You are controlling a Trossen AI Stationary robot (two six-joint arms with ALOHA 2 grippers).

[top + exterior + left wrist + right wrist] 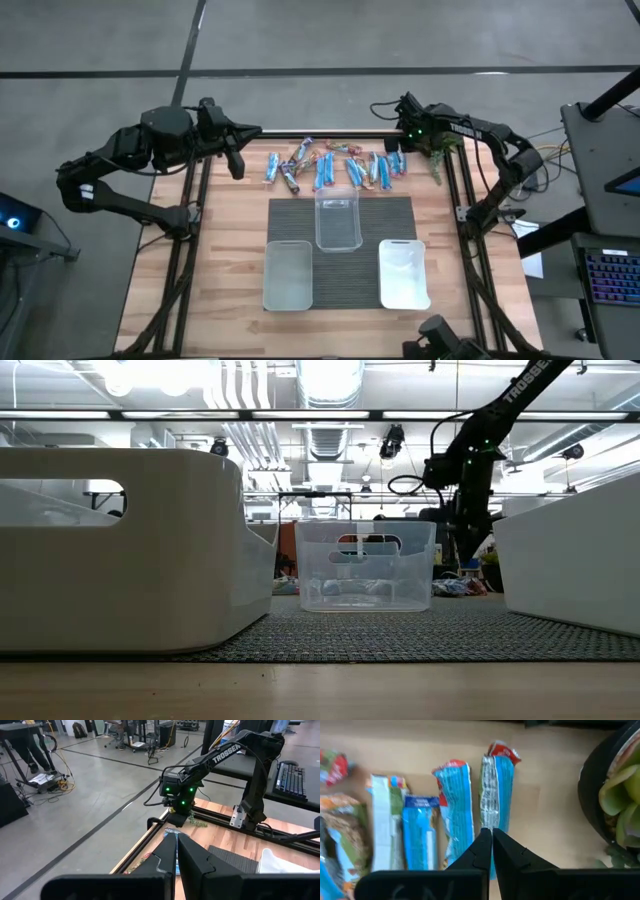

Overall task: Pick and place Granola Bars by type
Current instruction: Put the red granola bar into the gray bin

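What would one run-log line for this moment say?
left tool: shut, empty, far-left table edge | right tool: shut, above blue wrapped granola bar | three plastic tubs: empty

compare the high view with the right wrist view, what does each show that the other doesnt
Only the high view shows the three tubs on the dark mat, the left tool shut beside the row's end, and the whole row of bars.

Only the right wrist view shows wrapper detail: a blue bar with a red end and a silver seam, right ahead of the shut right tool.

Both show the granola bars on the wooden table and the green plant beside them.
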